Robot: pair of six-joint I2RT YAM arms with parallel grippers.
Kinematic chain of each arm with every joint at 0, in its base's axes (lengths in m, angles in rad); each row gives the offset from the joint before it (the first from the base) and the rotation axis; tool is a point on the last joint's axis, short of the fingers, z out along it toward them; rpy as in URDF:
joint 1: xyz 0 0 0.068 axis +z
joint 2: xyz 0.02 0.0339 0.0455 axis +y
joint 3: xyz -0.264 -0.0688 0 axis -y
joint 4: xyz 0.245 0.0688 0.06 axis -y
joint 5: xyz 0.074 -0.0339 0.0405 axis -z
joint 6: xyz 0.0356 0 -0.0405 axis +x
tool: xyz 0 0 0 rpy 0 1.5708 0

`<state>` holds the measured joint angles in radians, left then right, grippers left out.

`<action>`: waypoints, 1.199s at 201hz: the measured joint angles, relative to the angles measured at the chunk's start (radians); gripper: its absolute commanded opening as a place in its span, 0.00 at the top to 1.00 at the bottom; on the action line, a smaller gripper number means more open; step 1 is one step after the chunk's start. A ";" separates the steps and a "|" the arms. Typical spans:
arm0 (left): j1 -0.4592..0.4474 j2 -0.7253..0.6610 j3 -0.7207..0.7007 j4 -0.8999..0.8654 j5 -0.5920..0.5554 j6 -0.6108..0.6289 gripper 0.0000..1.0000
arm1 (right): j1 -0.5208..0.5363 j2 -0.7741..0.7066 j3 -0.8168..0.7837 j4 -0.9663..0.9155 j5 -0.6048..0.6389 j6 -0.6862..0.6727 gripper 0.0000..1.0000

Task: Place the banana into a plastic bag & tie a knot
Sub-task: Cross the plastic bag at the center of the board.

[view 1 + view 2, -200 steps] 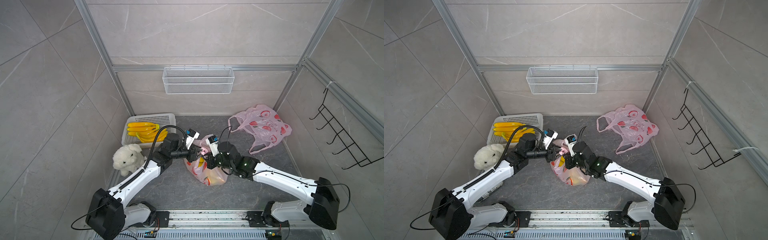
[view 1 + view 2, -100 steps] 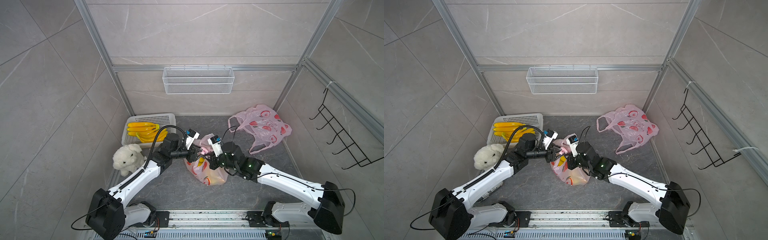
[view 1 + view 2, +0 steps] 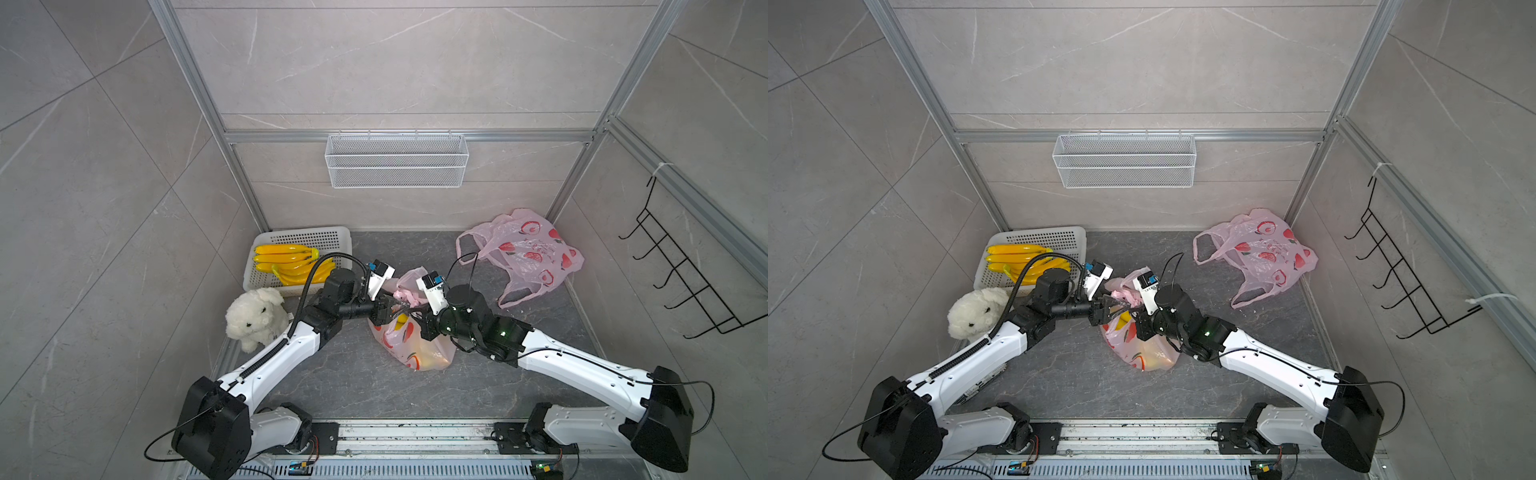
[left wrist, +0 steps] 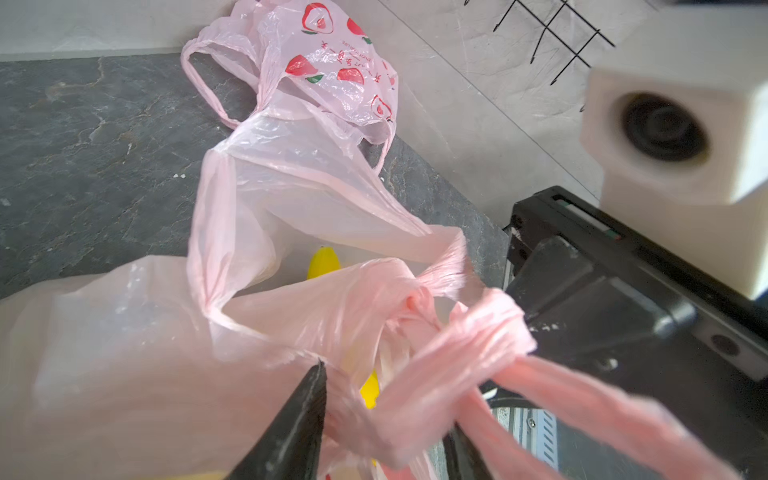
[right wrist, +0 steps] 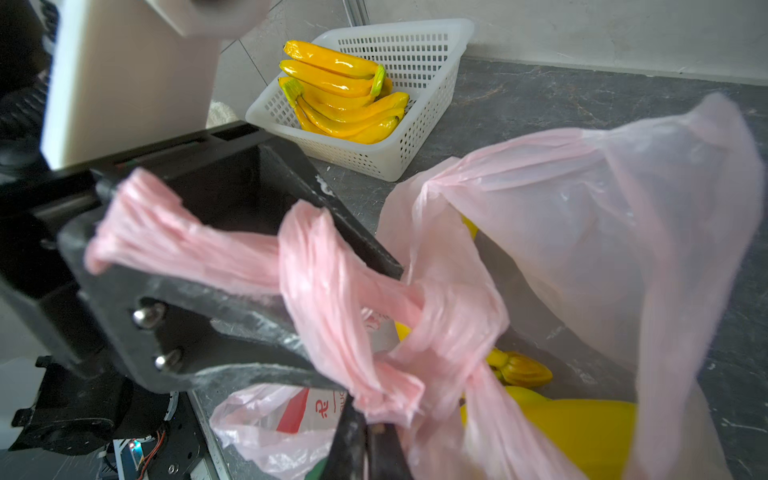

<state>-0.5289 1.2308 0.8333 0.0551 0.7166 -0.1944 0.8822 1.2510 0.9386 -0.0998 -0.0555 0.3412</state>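
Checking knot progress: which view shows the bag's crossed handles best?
The right wrist view: the crossed handles fill the frame, the wrap clear. The left wrist view shows them blurrier, partly cut off; both top views show only a tiny pink tangle.

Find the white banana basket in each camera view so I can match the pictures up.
Top view: basket in the far corner on the robot's left, behind the plush toy.
Top view: basket, same corner.
Left wrist: not in it.
Right wrist: basket by the far wall.
Shared landmark: the filled pink bag, in all four.
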 measured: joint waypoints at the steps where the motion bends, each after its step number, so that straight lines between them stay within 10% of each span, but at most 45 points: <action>1: 0.000 0.000 0.000 0.001 0.002 -0.001 0.51 | 0.000 0.000 0.000 0.000 0.000 0.000 1.00; 71: 0.000 0.003 -0.002 0.045 0.126 -0.023 0.51 | -0.001 0.023 0.000 0.031 -0.002 -0.002 1.00; 241: 0.000 0.054 0.006 0.043 0.120 -0.045 1.00 | 0.022 0.028 -0.029 0.048 -0.010 -0.032 0.91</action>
<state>-0.5285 1.2850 0.8394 0.0986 0.8368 -0.2394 0.9039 1.2793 0.9096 -0.0517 -0.0654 0.3092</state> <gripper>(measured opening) 0.058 0.045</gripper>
